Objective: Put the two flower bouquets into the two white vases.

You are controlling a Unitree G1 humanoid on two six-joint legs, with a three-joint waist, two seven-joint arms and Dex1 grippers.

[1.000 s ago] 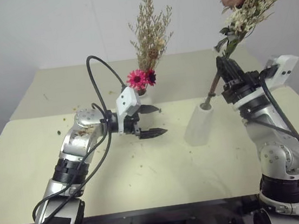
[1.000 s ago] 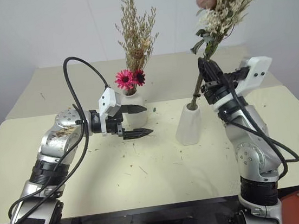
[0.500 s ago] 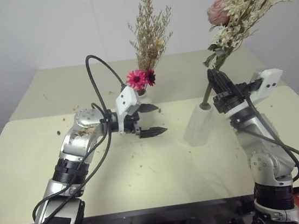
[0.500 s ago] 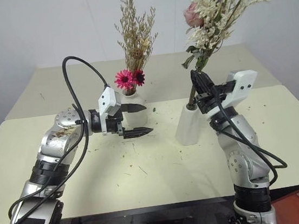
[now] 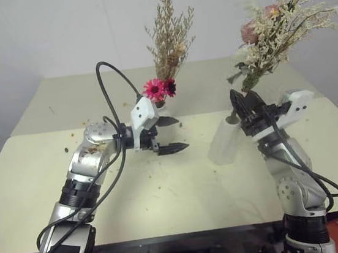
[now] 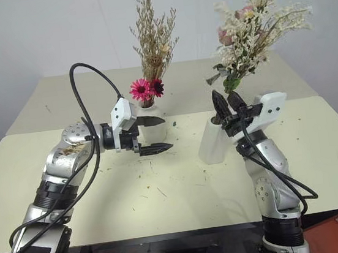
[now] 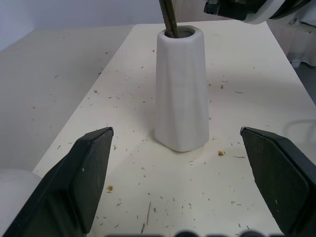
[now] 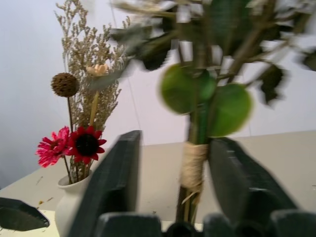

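Observation:
The tan dried-grass bouquet (image 6: 153, 36) with two magenta-red flowers (image 6: 146, 89) stands in the round-bodied white vase (image 6: 152, 127) at the table's middle. My left gripper (image 6: 160, 133) hangs open just in front of that vase, pointing right toward the taller tapered white vase (image 6: 211, 143), which also sits between its fingers (image 7: 89, 173) in the left wrist view. The cream-white bouquet (image 6: 252, 27) with pink roses has its stems (image 7: 170, 19) in that vase's mouth. My right gripper (image 6: 228, 102) is open around the twine-wrapped stem (image 8: 193, 168), with gaps on both sides.
Two cream tables (image 6: 166, 201) are pushed together, with a seam running across behind the vases. Dried plant crumbs (image 7: 219, 153) litter the top around the tall vase. A plain wall rises close behind the far table edge.
My right gripper came down with the cream-white bouquet, the stems sank into the tall vase, and the jaws opened off the stem. The left arm stayed still.

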